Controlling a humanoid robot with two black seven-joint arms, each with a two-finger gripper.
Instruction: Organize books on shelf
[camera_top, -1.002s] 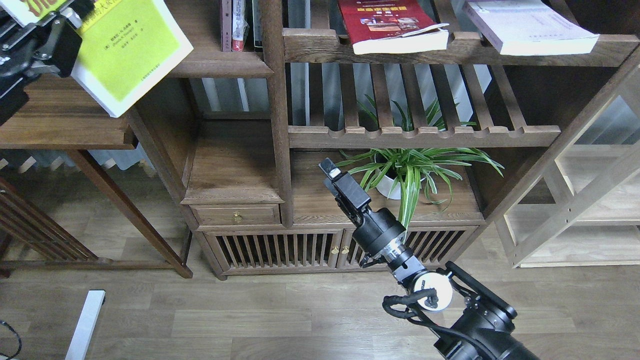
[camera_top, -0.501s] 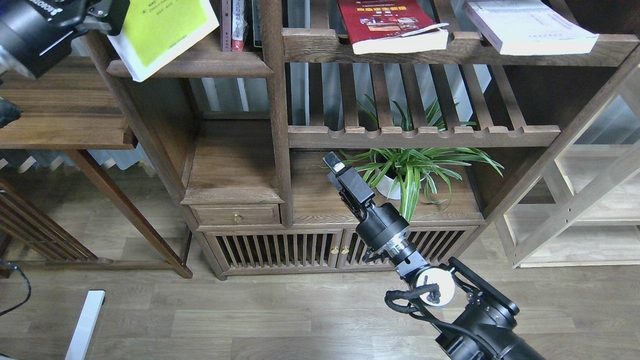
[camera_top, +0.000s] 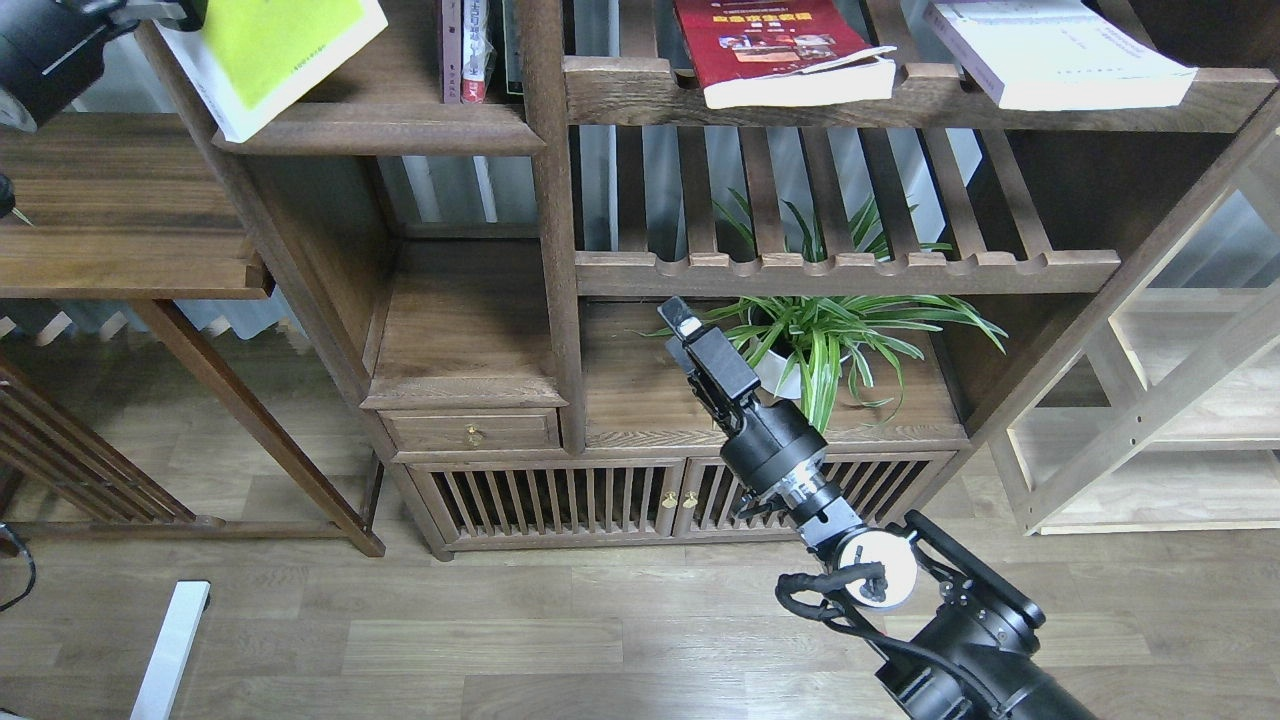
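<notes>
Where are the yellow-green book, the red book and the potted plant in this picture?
yellow-green book (camera_top: 262, 40): head view, on its bright cover.
red book (camera_top: 770, 40): head view, middle of its red cover.
potted plant (camera_top: 775, 372): head view, on its white pot.

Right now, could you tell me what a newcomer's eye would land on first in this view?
The yellow-green book stands out, tilted over the front corner of the shelf at upper left. Next, the red book and white book lie on the top slatted rack, above a green potted plant beside my right gripper.
</notes>
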